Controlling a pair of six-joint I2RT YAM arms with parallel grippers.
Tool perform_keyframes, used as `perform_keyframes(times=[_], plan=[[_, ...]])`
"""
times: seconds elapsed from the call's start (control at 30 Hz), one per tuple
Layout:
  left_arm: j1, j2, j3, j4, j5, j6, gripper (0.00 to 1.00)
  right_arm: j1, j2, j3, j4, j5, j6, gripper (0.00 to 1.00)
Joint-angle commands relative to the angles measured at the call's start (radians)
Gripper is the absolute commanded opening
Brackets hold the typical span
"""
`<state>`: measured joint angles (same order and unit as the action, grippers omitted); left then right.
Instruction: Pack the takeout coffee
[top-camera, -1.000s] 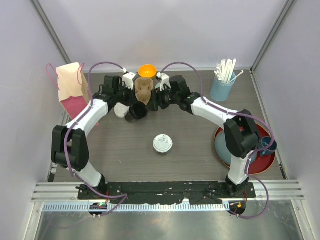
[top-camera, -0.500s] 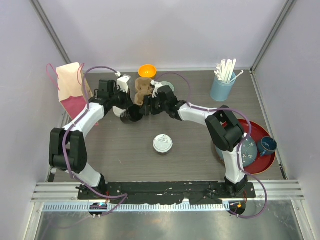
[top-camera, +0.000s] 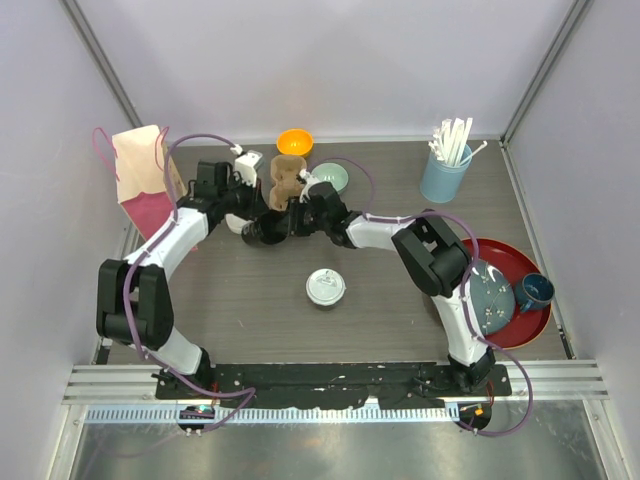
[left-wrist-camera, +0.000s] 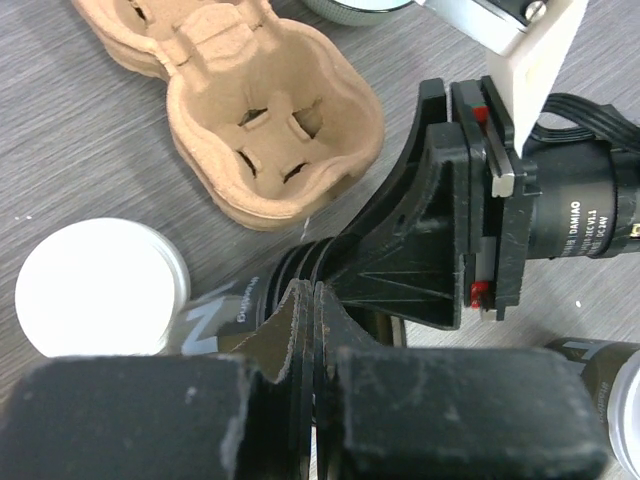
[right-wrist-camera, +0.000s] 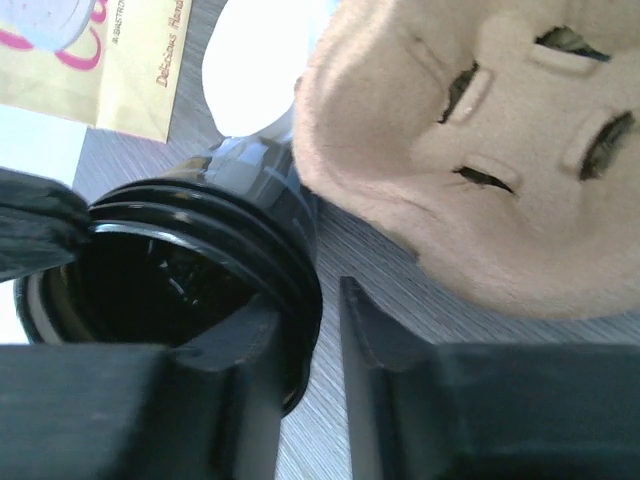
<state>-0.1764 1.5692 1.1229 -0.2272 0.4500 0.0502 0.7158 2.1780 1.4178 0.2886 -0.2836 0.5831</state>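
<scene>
You have two cups: one white-lidded black paper cup (top-camera: 325, 287) at centre and one open black paper cup (top-camera: 262, 232) just left of centre beside one brown pulp carrier (top-camera: 287, 180). Both your arms reach in to the open cup. Your left claw (left-wrist-camera: 312, 300) is closed at its rim, and your right claw (right-wrist-camera: 300, 300) is parted astride that rim.

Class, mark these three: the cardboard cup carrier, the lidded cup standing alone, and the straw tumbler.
Cardboard cup carrier (top-camera: 284, 178): top external view, on its upper face.
Lidded cup (top-camera: 325, 287): top external view, centre of the lid.
Straw tumbler (top-camera: 442, 182): top external view, blue side wall.

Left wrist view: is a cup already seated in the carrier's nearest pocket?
No, the nearest pocket of the cardboard carrier shows only its bare cut flaps, with nothing seated in it.
</scene>
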Motion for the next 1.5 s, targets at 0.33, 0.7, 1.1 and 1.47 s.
perform_keyframes(times=[0.33,0.7,1.1,1.47], plan=[[0.003,-0.112,0.026,-0.049,0.056,0.002,0.0,0.007,-0.168,0.035,-0.227,0.08,-0.166,0.01],[0.0,-0.133,0.045,-0.119,0.174,-0.08,0.0,0.005,-0.297,0.093,-0.658,0.2,-0.38,0.01],[-0.052,-0.063,0.041,-0.12,0.197,-0.138,0.0,0.005,-0.304,0.159,-0.924,0.414,-0.443,0.01],[-0.124,-0.04,0.058,-0.113,0.147,-0.178,0.36,0.007,-0.248,0.263,-1.02,0.459,-0.451,0.01]])
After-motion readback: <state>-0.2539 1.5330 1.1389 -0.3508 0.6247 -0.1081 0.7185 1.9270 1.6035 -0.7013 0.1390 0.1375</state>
